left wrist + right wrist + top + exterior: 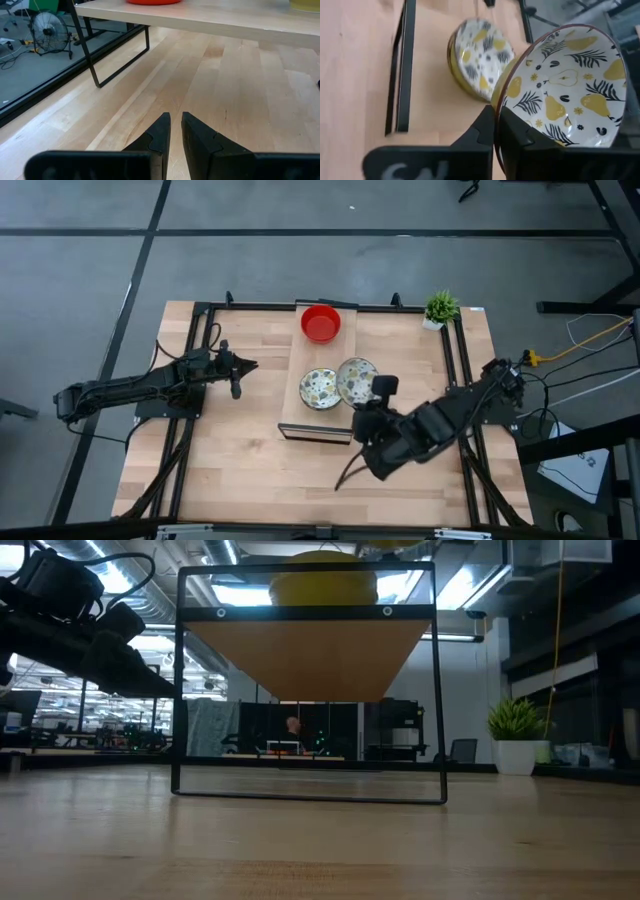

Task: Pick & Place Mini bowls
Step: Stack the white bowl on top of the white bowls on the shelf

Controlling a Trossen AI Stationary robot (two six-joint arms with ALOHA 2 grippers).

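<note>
right gripper (494, 131): fingers clamped on the rim of a pear-patterned mini bowl (565, 85), bowl tilted, over the raised wooden shelf (292, 395) | beyond the jaws: second patterned bowl (477, 57) lying on the shelf | red bowl (321, 323) farther along the shelf | left gripper (175, 131): fingers nearly together, holding nothing, above the table (240, 90) beside the shelf

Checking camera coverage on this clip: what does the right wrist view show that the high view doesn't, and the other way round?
Only the right wrist view shows the pear-and-leaf print inside the patterned bowl and the right gripper pinching its rim. Only the high view shows the red bowl, the potted plant and the left gripper waiting apart, over the table's left side. Both show the second patterned bowl on the raised wooden shelf.
</note>
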